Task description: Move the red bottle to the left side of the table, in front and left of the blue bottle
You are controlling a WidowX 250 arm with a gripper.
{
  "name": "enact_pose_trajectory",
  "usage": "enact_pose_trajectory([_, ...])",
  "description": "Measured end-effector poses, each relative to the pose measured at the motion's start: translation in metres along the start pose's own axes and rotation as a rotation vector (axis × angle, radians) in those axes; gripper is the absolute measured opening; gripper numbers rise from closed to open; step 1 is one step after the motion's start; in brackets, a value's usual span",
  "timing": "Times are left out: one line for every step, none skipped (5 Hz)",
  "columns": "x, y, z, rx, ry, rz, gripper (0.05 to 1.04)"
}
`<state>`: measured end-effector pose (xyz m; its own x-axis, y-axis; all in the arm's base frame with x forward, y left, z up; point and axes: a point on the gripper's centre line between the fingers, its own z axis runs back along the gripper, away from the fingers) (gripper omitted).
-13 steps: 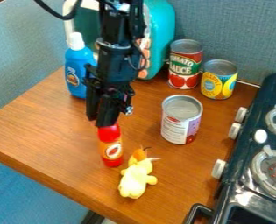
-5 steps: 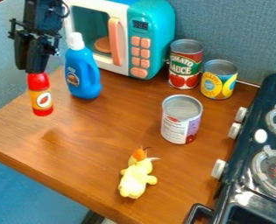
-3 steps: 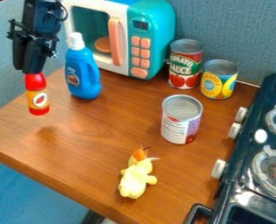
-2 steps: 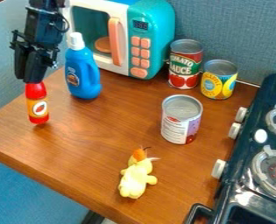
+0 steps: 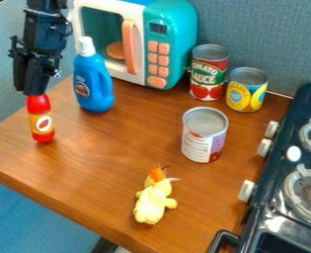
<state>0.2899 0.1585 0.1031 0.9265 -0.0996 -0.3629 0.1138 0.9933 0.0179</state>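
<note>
The gripper (image 5: 31, 94) hangs at the upper left, shut on the top of a red bottle (image 5: 41, 121) with an orange label. The bottle is upright near the table's left edge, its base at or very close to the wood. To its right and farther back stands a blue bottle (image 5: 93, 81) with a white cap, apart from the gripper. A pale yellow plush toy (image 5: 153, 201) with an orange tuft lies toward the front of the table (image 5: 111, 163).
A teal and white toy microwave (image 5: 171, 42) stands at the back. Right of it are a tomato sauce can (image 5: 208, 74) and a yellow can (image 5: 246, 91). A larger can (image 5: 204, 136) stands mid-table. The dark stove (image 5: 296, 178) borders the right side.
The gripper carried the red bottle from the middle of the table to the far left, through the air, then lowered it there. The other things have not moved.
</note>
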Motion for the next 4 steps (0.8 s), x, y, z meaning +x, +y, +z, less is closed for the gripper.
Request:
enact_pose_trajectory([0.000,-0.001,-0.002,-0.004,-0.004,-0.007,0.349])
enact_pose_trajectory([0.001,-0.004,-0.007,-0.027,-0.007,-0.013,0.349])
enact_pose_trajectory([-0.002,-0.004,-0.011,-0.034,-0.013,-0.010,0.349])
enact_pose_trajectory([-0.005,-0.003,-0.014,-0.033,-0.007,-0.008,0.415])
